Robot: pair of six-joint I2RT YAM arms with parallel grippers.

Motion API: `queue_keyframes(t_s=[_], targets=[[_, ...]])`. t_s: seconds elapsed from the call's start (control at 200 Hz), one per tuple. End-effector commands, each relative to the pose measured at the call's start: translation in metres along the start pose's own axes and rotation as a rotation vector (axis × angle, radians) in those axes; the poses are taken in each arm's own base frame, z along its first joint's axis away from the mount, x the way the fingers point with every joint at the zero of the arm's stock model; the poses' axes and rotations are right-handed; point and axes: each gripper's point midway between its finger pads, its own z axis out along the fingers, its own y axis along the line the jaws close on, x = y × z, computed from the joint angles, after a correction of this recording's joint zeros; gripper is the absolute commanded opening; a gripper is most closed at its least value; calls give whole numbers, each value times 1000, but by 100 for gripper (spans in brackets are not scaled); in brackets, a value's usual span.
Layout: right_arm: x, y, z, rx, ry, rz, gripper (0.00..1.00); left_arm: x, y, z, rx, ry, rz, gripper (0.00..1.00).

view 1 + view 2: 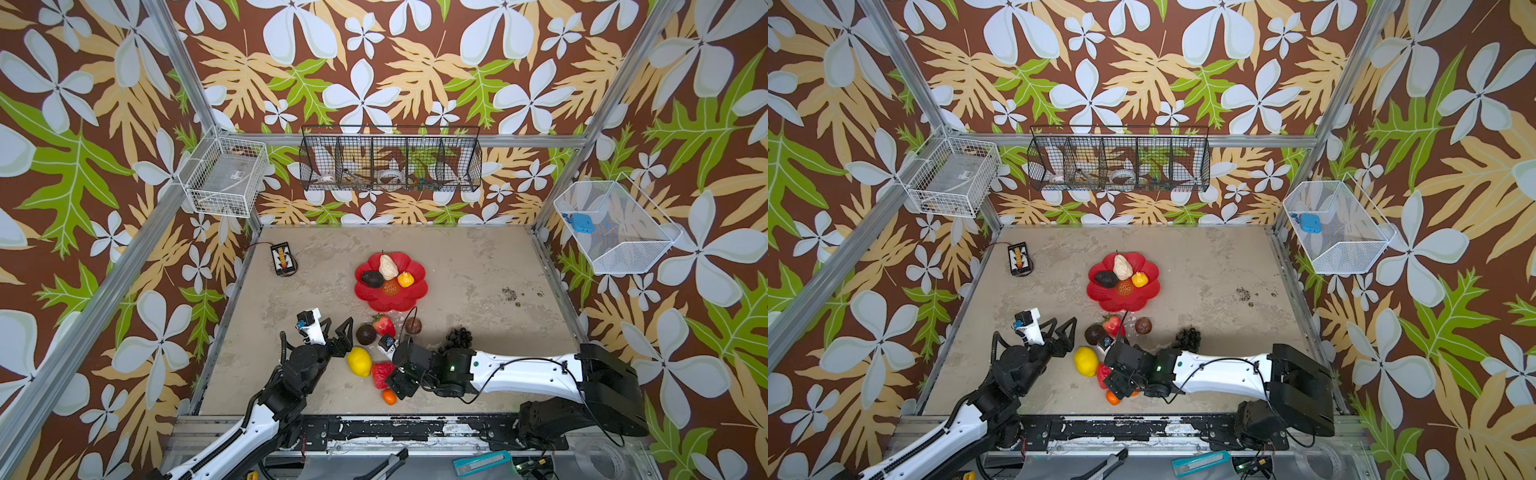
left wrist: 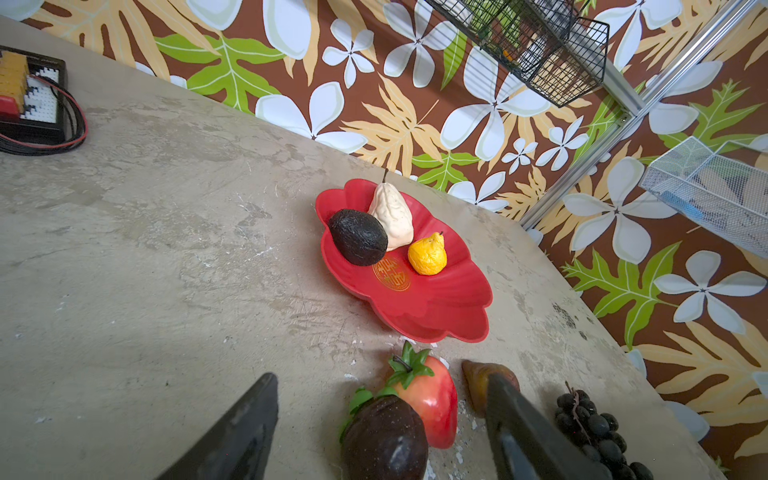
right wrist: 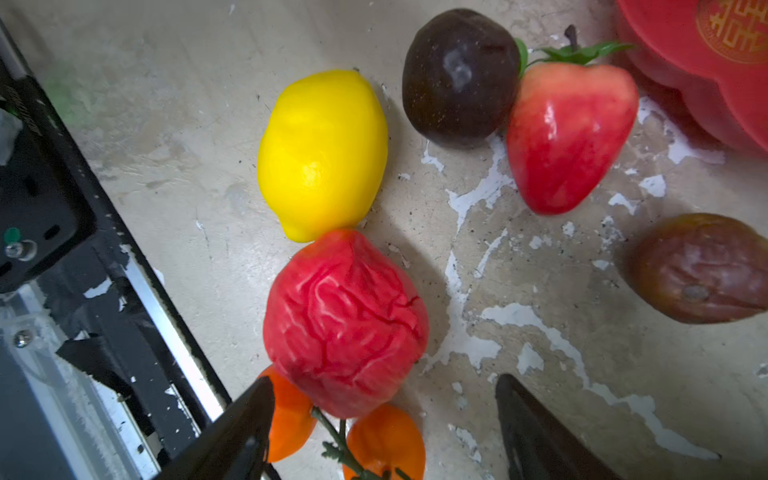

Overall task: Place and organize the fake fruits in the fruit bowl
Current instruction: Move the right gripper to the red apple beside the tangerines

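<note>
Right gripper (image 3: 384, 384), wide open and empty, hovers over the apple (image 3: 345, 320), pressed between lemon (image 3: 324, 153) and oranges (image 3: 386, 436) on the table (image 1: 457, 257) short of the bowl (image 1: 415, 291), so closing jaws may catch a neighbour or roll it away.

Your worn beige table (image 1: 478, 266) carries the red fruit bowl (image 1: 399, 304) mid-surface and a black wired box (image 1: 284, 259) at the far left. Loose on it toward the front lie a lemon (image 1: 360, 361), wrinkled red apple (image 1: 381, 373), strawberry (image 1: 384, 324), dark round fruit (image 1: 366, 334), brown fruit (image 1: 413, 326), grape bunch (image 1: 459, 337) and small oranges (image 3: 384, 438)
</note>
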Motion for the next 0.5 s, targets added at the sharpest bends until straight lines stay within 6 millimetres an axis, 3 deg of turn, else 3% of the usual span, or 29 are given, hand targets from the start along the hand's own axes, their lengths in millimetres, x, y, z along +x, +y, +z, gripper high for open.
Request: queue_keyframes(t_s=[0.0, 0.165, 0.49], targets=[[-3, 1, 6, 27, 1, -36, 83, -4, 1, -1, -7, -15, 1, 79], [-9, 4, 13, 43, 1, -55, 84, -4, 2, -1, -13, -19, 2, 79], [-19, -16, 25, 166, 17, -1, 84, -4, 2, -1, -11, -17, 2, 79]])
